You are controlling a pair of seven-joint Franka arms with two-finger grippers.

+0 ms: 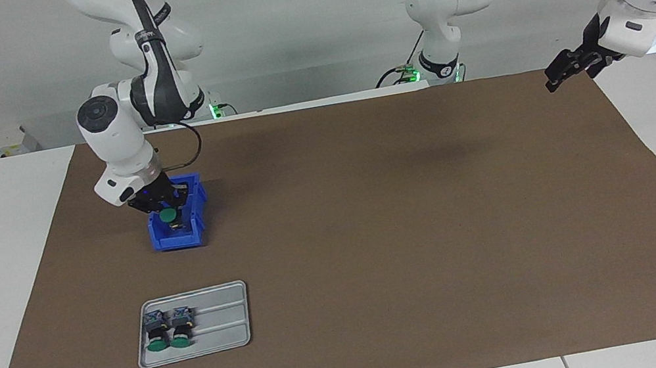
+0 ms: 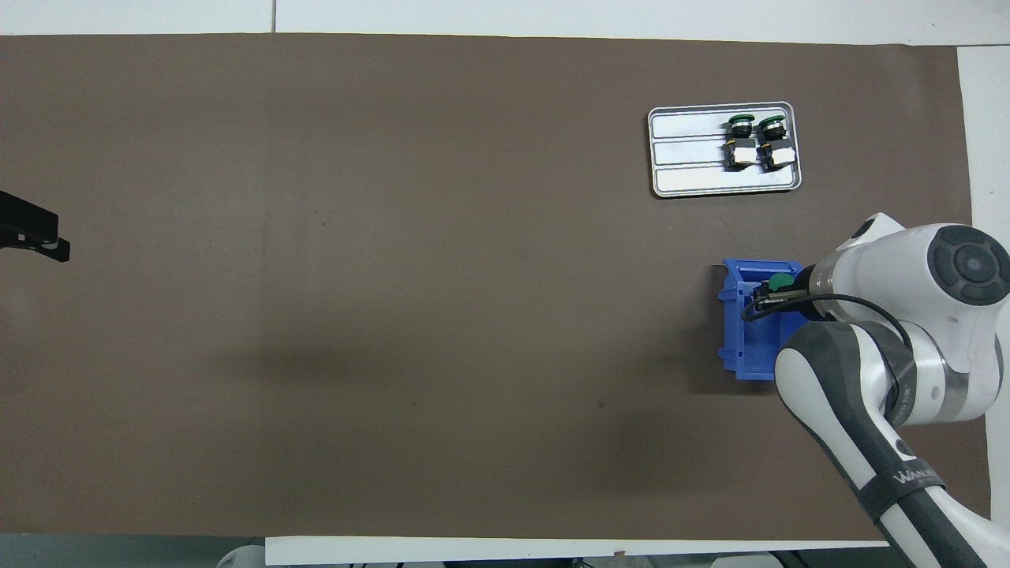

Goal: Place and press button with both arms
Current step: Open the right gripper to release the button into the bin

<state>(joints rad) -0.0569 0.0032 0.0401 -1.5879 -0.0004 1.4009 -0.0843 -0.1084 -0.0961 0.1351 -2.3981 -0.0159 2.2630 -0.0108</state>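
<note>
Your right gripper (image 1: 171,211) hangs over the blue bin (image 1: 194,214) at the right arm's end of the bench, jaws pinching the button (image 1: 167,215). Farther out, a grey tray (image 1: 225,324) carries two more buttons (image 1: 169,329). Your left gripper (image 1: 559,73) waits, jaws spread, over the mat's edge (image 1: 610,97).

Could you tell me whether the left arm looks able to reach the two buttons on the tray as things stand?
Probably not easily: the left gripper waits at its own end, while the tray lies at the right arm's end. Nothing blocks the buttons.
</note>
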